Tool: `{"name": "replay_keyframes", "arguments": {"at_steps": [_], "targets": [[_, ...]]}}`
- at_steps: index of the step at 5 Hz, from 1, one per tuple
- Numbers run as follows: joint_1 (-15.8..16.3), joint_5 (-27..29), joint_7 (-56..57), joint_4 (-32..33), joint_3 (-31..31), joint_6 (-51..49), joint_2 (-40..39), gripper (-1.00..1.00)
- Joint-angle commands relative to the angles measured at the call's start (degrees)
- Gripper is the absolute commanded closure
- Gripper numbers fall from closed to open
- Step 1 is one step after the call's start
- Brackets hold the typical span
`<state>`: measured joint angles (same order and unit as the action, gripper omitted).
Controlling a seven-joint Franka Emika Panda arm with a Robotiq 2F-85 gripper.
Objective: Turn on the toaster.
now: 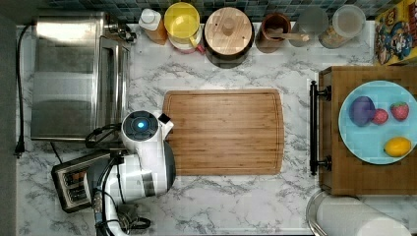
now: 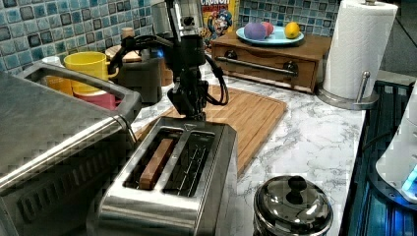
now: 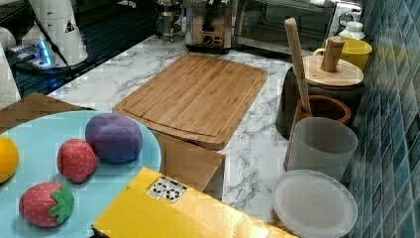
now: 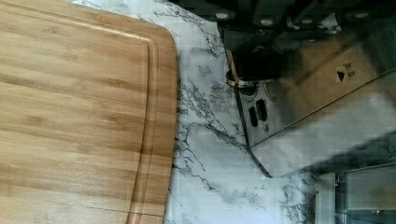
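Note:
The toaster [image 1: 69, 184] stands at the lower left of the top view, half covered by my arm [image 1: 142, 128]. In the left view the toaster [image 2: 221, 162] is close up, with a brown slice [image 2: 155, 162] in one of its two slots. My gripper [image 2: 196, 113] points down at the toaster's far end, fingers together, just above or touching the top edge there. In the right view the gripper [image 3: 210, 17] hangs in front of the toaster's control face [image 3: 198, 29]. The wrist view shows the toaster's face [image 4: 317, 88] with its dial and buttons [image 4: 259, 112] just past the dark gripper [image 4: 254, 65].
A large steel toaster oven [image 1: 69, 78] stands beside the toaster. A bamboo cutting board [image 1: 223, 132] lies mid-counter. Jars and a yellow mug [image 1: 183, 22] line the back wall. A steel lidded pot [image 2: 292, 204], a paper towel roll [image 2: 359, 49] and a wooden box with a fruit plate [image 1: 378, 123] stand around.

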<state>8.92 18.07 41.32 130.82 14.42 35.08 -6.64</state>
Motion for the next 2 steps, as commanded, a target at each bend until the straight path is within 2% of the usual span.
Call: {"name": "replay_keyframes", "arguments": {"at_steps": [1,2], "targets": [[-1.5,-2.2,-2.2,9.0,-2.9,6.5,-8.3,1.0],[-1.1,-2.1,-2.1,9.0,-3.3,6.5,-8.3,1.0]]}}
